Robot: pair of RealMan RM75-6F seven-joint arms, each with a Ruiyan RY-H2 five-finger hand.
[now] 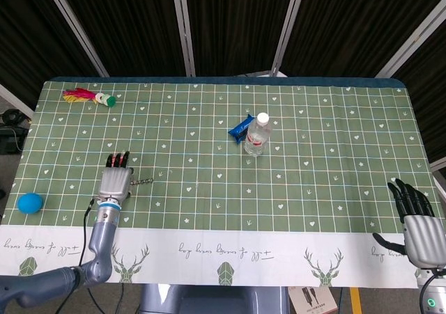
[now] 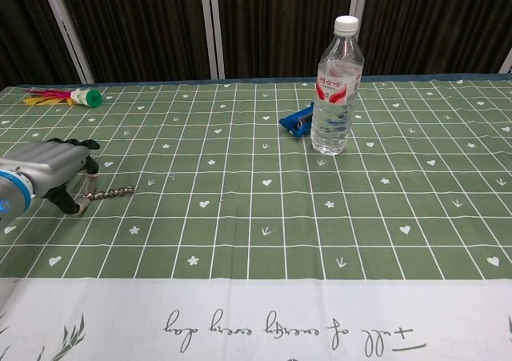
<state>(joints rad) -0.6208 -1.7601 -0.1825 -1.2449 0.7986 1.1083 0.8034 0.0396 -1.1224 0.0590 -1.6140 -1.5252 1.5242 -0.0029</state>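
red label on water bottle (image 2: 336, 85) too small to read, cursive script on tablecloth (image 2: 296, 329) border illegible

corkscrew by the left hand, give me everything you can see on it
The corkscrew is a thin metal-looking spiral lying flat on the green checked tablecloth, pointing to the right in both views. Its handle end is hidden under the left hand, whose fingers curl down around it; a red bit shows there. Whether it is actually gripped is unclear. Nothing else touches it.

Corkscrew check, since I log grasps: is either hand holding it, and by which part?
The left hand covers the corkscrew's handle end; the screw sticks out free. Whether it grips cannot be told. The right hand holds nothing.
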